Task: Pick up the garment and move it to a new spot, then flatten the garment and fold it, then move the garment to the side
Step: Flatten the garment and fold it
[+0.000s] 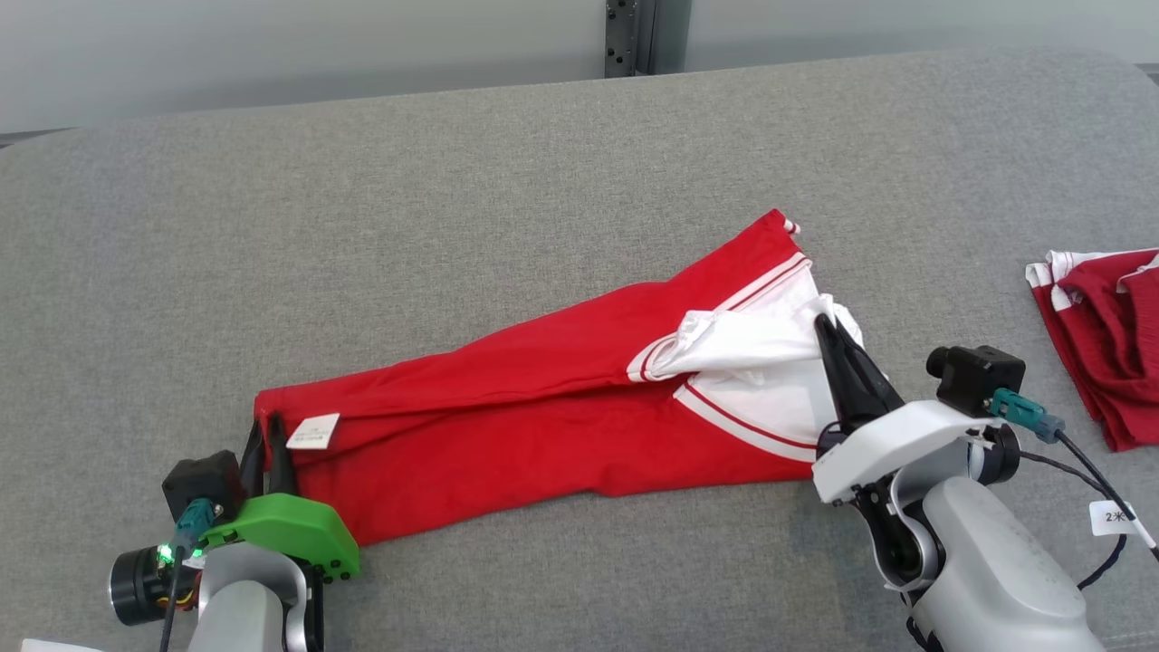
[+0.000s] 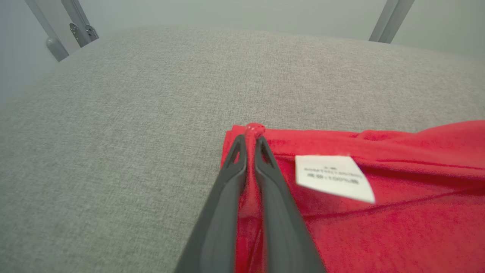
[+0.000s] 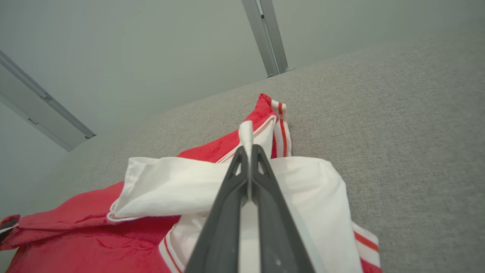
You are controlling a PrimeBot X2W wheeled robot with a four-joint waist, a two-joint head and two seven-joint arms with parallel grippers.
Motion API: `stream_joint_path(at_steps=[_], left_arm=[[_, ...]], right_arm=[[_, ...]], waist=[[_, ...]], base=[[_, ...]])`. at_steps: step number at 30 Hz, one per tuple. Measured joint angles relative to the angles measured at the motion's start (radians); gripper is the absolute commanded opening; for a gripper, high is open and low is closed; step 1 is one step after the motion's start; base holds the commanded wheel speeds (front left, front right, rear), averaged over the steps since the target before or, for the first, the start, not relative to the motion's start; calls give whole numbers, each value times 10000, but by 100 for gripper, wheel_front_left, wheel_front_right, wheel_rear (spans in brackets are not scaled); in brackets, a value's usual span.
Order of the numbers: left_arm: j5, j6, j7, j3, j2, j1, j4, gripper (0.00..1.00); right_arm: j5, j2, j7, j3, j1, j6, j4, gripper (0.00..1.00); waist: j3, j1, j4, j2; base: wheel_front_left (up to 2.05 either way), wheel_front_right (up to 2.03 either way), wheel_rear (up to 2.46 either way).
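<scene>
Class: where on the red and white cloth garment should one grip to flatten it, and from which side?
Both ends of the garment, from the near side: the red hem corner beside the white label, in the left end effector, and the white fold, in the right end effector. It lies long, creased.

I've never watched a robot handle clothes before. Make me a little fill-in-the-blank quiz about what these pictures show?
1. The left gripper is shut on the ____ end of the garment.
2. The right gripper is shut on the garment's ____ fabric.
3. A second, darker pile of clothing lies to the robot's ____.
4. Everything rests on a fabric-covered surface coloured ____.

Missing words: red; white; right; grey.
</scene>
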State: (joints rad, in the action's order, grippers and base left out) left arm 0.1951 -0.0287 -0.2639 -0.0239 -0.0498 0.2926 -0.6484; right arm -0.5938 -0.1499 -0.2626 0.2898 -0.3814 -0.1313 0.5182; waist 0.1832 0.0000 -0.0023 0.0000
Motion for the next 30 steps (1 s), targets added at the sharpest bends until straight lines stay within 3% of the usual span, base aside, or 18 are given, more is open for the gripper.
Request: stream_joint_path(at_steps=[5,6,7,10,21,30], left_arm=[[163,-153,0,203,6,-191,2,43],[196,-192,-2,236,8,-226,10,83],[219,-222,-2,253,8,-261,25,100],[314,-378,0,261,8,-397,155,100],[343,-702,0,566,8,-929,1095,100],[418,-817,0,865,8,-965,1361,100]], right_arm=[[159,92,0,-104,117,0,221,0],[159,117,0,-96,141,0,307,0],[159,136,0,-92,173,0,378,0],[173,157,0,-163,226,0,476,100],[407,196,0,-765,222,2,606,100],[721,190,0,-1104,-205,2,1929,100]], waist=[[23,0,21,0],[26,0,33,0],[24,0,40,0],[13,0,69,0],[14,0,315,0],[199,0,743,0]], base=[[0,0,0],[0,0,0],[0,0,0],[0,0,0],[0,0,0],[0,0,0]])
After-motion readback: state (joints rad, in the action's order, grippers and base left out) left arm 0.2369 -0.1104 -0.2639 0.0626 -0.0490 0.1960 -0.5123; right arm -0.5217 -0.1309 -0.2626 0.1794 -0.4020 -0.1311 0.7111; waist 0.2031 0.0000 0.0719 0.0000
